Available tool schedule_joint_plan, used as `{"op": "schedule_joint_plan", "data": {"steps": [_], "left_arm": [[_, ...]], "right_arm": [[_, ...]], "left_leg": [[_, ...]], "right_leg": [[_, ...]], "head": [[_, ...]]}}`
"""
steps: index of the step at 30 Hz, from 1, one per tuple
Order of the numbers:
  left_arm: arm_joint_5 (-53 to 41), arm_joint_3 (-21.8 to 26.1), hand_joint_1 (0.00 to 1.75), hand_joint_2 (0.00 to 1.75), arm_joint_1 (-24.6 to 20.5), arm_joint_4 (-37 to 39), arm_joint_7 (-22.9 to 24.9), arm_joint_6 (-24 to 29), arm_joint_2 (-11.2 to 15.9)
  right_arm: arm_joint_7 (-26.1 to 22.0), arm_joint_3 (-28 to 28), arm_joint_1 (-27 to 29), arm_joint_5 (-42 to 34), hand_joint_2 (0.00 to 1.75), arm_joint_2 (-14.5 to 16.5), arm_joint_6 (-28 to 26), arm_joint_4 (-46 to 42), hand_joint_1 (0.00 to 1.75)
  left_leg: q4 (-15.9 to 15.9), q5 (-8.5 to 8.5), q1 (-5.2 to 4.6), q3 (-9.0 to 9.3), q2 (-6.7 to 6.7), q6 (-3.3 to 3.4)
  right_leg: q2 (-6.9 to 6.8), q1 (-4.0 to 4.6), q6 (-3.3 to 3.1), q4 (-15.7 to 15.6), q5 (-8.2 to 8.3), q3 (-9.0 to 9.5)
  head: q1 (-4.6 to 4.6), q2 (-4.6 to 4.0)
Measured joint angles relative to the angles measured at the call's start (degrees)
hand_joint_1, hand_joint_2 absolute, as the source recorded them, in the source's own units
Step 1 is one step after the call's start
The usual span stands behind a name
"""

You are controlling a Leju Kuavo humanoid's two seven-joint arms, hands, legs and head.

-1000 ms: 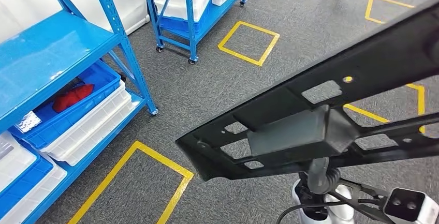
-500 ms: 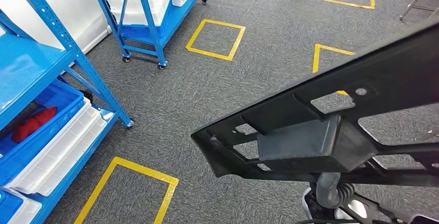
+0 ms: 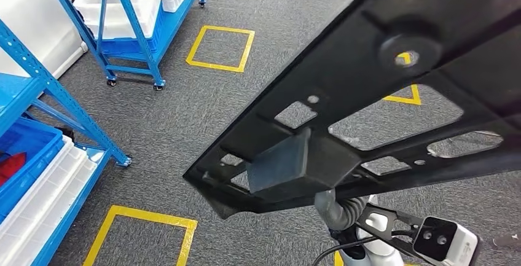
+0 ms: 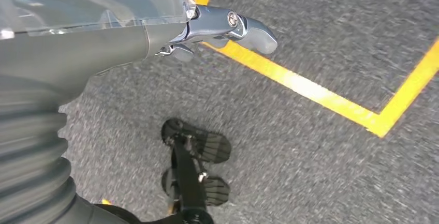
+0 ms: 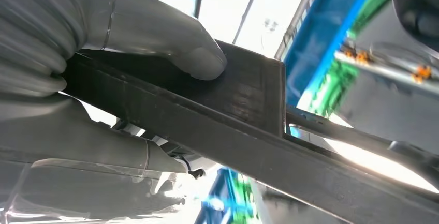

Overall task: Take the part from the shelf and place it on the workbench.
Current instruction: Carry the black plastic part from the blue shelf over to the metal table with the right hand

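Over on the left there's the blue steel shelving rack [image 3: 80, 115] with white plastic bins, then further along a second blue wheeled rack [image 3: 132, 26], and yellow tape squares [image 3: 221, 48] on the grey carpet. Biggest worry imo: that long black perforated plastic panel [image 3: 368, 112] sticks way out in front, so turning near a rack could clip it, or it could twist out of a one-sided hold. The left hand [image 4: 228, 27] hangs over the floor holding nothing, fingers open and extended. The right hand [image 5: 103, 74] is clamped on the panel's edge, thumb pressed on top.
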Motion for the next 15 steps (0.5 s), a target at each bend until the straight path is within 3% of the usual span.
{"op": "schedule_joint_plan", "data": {"steps": [2, 4, 5, 6, 8, 10, 12, 13, 15], "left_arm": [[-0.04, 0.00, 0.00, 1.75, 0.24, -0.01, 0.08, 0.01, -0.27], [-0.08, 0.00, 0.00, 1.75, 0.36, 0.00, 0.16, 0.01, -0.55], [-0.09, 0.00, 0.00, 1.75, 0.33, 0.00, 0.20, 0.01, -0.69], [-0.11, 0.00, 0.00, 1.75, 0.28, 0.00, 0.30, 0.00, -0.84], [-0.44, 0.00, 0.00, 1.75, 0.23, 0.01, 0.87, 0.01, -1.19], [-0.94, -0.02, 0.00, 1.75, 0.25, 0.02, 1.68, 0.05, -1.52], [-1.25, -0.08, 0.00, 1.75, 0.20, 0.02, 2.26, 0.16, -1.80], [-1.36, -0.12, 0.00, 1.75, 0.15, 0.02, 2.49, 0.22, -1.93], [-1.48, -0.19, 0.00, 1.75, 0.17, 0.03, 2.96, 0.38, -2.18]], "right_arm": [[1.10, 1.66, -0.52, -0.12, 1.75, -0.07, 1.05, 0.56, 1.75], [1.78, 2.91, -0.60, -0.15, 1.75, -0.15, 1.72, 1.10, 1.75], [1.96, 3.32, -0.62, -0.15, 1.75, -0.20, 1.89, 1.33, 1.75], [2.10, 3.64, -0.73, -0.16, 1.75, -0.25, 2.06, 1.52, 1.75], [2.58, 4.35, -1.52, -0.51, 1.75, -0.32, 2.76, 1.90, 1.75], [3.17, 5.20, -2.81, -1.20, 1.75, -0.40, 3.50, 2.23, 1.75], [3.61, 5.82, -3.56, -1.81, 1.75, -0.62, 3.43, 2.46, 1.75], [3.74, 6.02, -3.70, -2.07, 1.75, -0.79, 3.18, 2.56, 1.75], [3.65, 6.34, -4.05, -2.68, 1.75, -1.17, 2.74, 2.88, 1.75]], "left_leg": [[-0.05, -0.04, -0.28, -0.01, 1.52, 0.39], [-0.02, -0.16, -0.45, -0.03, 3.00, 0.45], [-0.01, -0.23, -0.48, 0.02, 3.63, 0.42], [-0.02, -0.32, -0.52, 0.14, 4.21, 0.35], [0.02, -0.62, -0.70, 0.46, 5.31, 0.05], [0.04, -0.91, -0.87, 0.69, 6.40, -0.46], [-0.18, -1.08, -0.94, 1.01, 7.54, -1.02], [-0.08, -1.34, -0.86, 1.17, 7.34, -1.31], [2.81, -3.33, -0.65, 0.11, 4.97, -1.80]], "right_leg": [[-2.50, -0.09, 0.38, 7.42, -3.51, -3.62], [-3.05, -0.29, 0.56, 11.92, -4.56, -5.86], [-3.22, -0.32, 0.53, 11.03, -3.57, -5.40], [-3.62, -0.29, 0.37, 7.96, -1.81, -3.76], [-6.02, 0.23, -0.35, -0.15, 1.18, 0.56], [-7.59, 0.95, -1.09, -4.25, 1.96, 2.56], [-6.54, 1.14, -1.60, -4.69, 2.00, 2.55], [-5.92, 1.00, -1.86, -5.08, 2.19, 2.75], [-4.70, 0.58, -2.47, -5.86, 2.63, 3.21]], "head": [[-0.01, 0.00], [0.00, 0.00], [0.00, 0.00], [0.01, 0.00], [0.00, 0.00], [-0.01, 0.00], [-0.01, 0.00], [-0.01, 0.00], [-0.01, 0.00]]}}
